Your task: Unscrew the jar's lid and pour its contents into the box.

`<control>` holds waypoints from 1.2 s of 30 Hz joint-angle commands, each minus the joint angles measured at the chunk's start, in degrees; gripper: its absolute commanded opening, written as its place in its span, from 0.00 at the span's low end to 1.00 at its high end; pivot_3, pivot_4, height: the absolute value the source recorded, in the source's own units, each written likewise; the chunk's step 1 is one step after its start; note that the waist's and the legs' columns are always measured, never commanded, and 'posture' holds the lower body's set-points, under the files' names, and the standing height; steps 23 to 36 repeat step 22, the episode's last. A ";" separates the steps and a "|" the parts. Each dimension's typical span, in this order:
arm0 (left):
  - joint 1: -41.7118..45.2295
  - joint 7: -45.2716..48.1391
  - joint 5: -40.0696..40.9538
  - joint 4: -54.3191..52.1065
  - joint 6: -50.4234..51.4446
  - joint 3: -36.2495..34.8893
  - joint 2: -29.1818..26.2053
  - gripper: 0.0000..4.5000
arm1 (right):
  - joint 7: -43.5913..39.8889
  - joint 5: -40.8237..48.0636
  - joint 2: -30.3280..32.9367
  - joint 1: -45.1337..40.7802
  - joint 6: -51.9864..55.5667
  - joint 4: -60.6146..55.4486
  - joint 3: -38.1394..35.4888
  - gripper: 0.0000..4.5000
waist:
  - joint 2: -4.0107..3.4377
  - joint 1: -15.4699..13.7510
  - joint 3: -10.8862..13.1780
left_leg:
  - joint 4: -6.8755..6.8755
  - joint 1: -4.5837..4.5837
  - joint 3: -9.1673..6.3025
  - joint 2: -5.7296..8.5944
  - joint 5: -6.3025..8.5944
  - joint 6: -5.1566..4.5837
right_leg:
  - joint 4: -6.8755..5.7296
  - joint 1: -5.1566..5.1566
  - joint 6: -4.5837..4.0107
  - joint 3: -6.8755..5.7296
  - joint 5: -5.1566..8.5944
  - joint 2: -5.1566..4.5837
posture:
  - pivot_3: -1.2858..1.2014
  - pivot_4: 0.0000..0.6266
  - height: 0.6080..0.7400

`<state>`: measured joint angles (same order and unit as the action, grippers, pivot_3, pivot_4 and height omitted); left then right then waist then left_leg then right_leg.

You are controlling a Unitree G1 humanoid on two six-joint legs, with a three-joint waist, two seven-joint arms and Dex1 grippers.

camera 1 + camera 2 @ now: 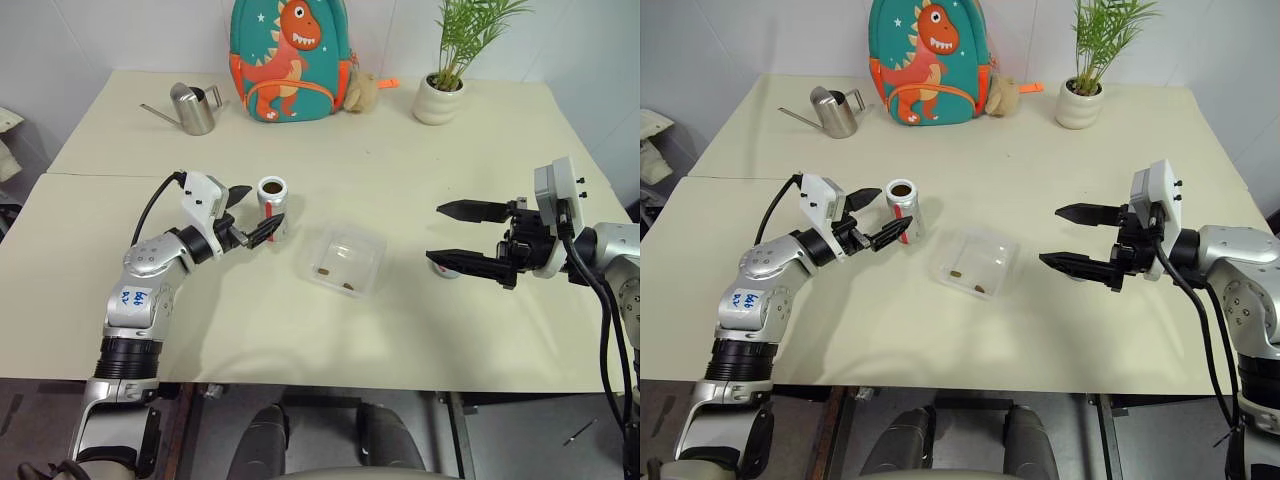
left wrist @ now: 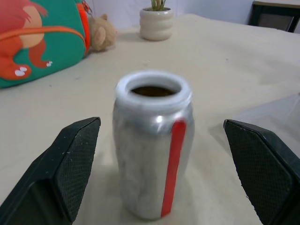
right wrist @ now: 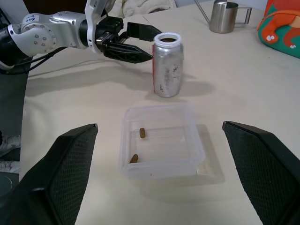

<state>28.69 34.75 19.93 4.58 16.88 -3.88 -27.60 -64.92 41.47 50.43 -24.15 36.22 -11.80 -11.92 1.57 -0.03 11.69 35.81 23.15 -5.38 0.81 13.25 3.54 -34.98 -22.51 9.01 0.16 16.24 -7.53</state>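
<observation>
Bright, even indoor light, prob. from overhead; no hard hotspots. Table (image 1: 420,180) evenly lit, cream tone, shadows soft and short. Jar (image 1: 272,208) throws a faint shadow; in right wrist view it spreads soft beside the jar base. Box (image 1: 346,260) has a pale diffuse shadow along its edge, slight sheen on clear plastic. Watering can (image 1: 192,107) shows mild specular glints. Head views sharp across the table, little edge distortion. Left wrist view: jar rim slightly blurred, bag (image 2: 42,37) and pot (image 2: 156,23) behind soft, out of focus. Fingers (image 2: 61,173) close-up, texture fairly crisp.
</observation>
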 commanded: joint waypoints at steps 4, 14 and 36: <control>-1.49 1.50 0.00 -3.74 -0.20 -1.92 -2.48 1.00 | -0.69 0.17 2.26 -1.05 -0.32 -0.86 -1.55 1.00 | 0.00 0.01 0.00 | -0.02 0.00 0.00 0.00 0.00 0.00 | 0.02 0.00 0.00 0.00 0.00 0.00 | 0.52 0.24 1.00; -9.88 14.69 9.01 -12.26 6.66 -6.46 -12.18 1.00 | -0.64 0.75 4.25 -1.30 0.58 -1.13 -2.57 1.00 | -0.02 0.13 0.01 | -0.25 0.00 0.09 -0.07 0.02 0.02 | 0.19 -0.08 -0.04 0.04 0.02 0.03 | 0.52 0.24 1.00; -10.53 33.56 15.80 -1.53 -2.20 -18.08 -19.60 1.00 | -2.38 1.95 6.19 0.78 1.46 -1.41 -4.61 1.00 | -0.06 0.09 0.03 | -0.39 -0.03 0.14 -0.17 0.06 0.05 | 0.24 -0.12 -0.19 0.00 0.10 0.08 | 0.52 0.24 1.00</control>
